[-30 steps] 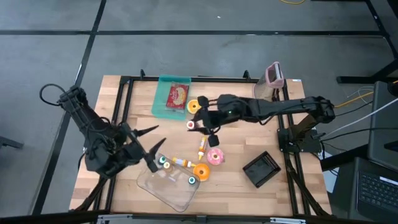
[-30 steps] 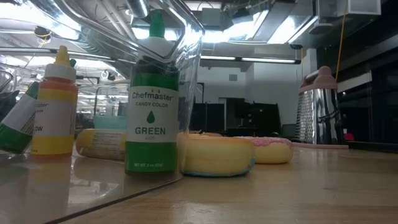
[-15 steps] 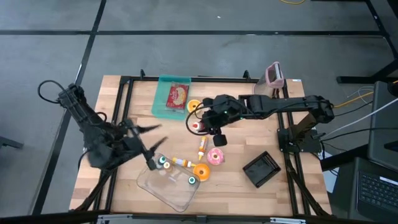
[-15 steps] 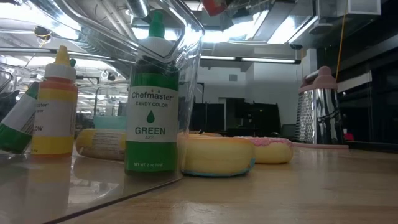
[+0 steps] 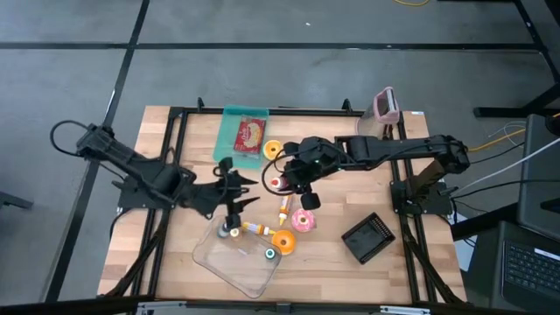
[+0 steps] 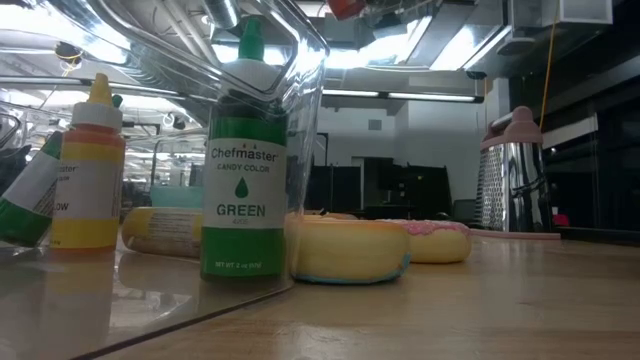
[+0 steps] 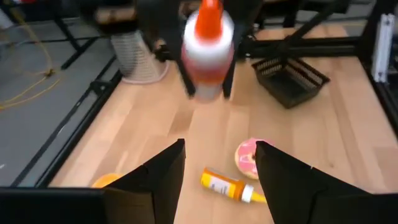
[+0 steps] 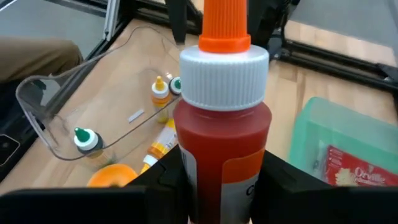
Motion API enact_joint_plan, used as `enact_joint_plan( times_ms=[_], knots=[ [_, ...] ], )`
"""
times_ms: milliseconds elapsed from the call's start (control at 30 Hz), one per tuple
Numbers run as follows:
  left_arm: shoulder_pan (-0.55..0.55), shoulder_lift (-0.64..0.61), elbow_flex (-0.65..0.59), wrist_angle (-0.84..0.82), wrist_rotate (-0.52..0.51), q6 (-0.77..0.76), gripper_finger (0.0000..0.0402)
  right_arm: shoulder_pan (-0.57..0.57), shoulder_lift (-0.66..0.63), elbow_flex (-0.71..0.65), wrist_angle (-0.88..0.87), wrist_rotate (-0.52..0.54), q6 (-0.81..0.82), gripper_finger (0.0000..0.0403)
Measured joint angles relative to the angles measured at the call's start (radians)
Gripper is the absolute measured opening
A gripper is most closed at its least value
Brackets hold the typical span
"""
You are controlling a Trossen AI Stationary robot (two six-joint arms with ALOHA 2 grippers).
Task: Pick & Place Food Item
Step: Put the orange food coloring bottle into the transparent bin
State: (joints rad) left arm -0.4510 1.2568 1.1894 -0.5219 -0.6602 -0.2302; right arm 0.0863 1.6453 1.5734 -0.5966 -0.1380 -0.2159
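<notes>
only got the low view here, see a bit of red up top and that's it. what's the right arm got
Observer: The right gripper is shut on a red bottle with a white cap and orange tip, held off the table.
Operator: where over the table
Observer: In the high view it is near the table's middle, above a yellow bottle lying flat and beside a pink donut.
Operator: and the left arm
Observer: The left gripper reaches toward the middle, fingers apart and holding nothing, over the clear tray's far edge.
Operator: anything in that tray
Observer: Yes, a green-capped bottle stands in it.
</notes>
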Motion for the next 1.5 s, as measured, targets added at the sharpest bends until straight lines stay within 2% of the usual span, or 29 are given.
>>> enact_joint_plan(
  times_ms=[67, 267, 433, 567, 733, 900, 1267, 1500],
  knots=[
    [0.022, 0.002, 0.029, -0.037, 0.033, 0.032, 0.0191, -0.005, 0.015, 0.0, -0.038, -0.001, 0.005, 0.0114],
    [0.066, 0.043, 0.128, -0.154, 0.039, 0.084, 0.0192, -0.017, 0.074, -0.001, -0.111, 0.0, 0.026, 0.0114],
    [0.118, 0.13, 0.181, -0.268, 0.154, 0.065, 0.0192, -0.019, 0.102, -0.001, -0.093, -0.002, 0.026, 0.0114],
    [0.133, 0.172, 0.186, -0.226, 0.198, 0.103, 0.0192, -0.021, 0.105, -0.001, -0.093, -0.001, 0.026, 0.0114],
    [0.13, 0.176, 0.186, -0.132, 0.157, 0.155, 0.0192, -0.02, 0.105, -0.001, -0.092, -0.001, 0.027, 0.0114],
    [0.133, 0.166, 0.186, -0.142, 0.123, 0.162, 0.0191, -0.02, 0.105, -0.001, -0.092, -0.001, 0.024, 0.0114],
    [0.173, 0.166, 0.179, -0.111, 0.205, 0.163, 0.0191, -0.02, 0.104, -0.001, -0.072, -0.012, 0.005, 0.0114],
    [0.183, 0.198, 0.178, -0.103, 0.21, 0.166, 0.0193, -0.02, 0.103, -0.001, -0.069, -0.017, -0.001, 0.0114]
  ],
)
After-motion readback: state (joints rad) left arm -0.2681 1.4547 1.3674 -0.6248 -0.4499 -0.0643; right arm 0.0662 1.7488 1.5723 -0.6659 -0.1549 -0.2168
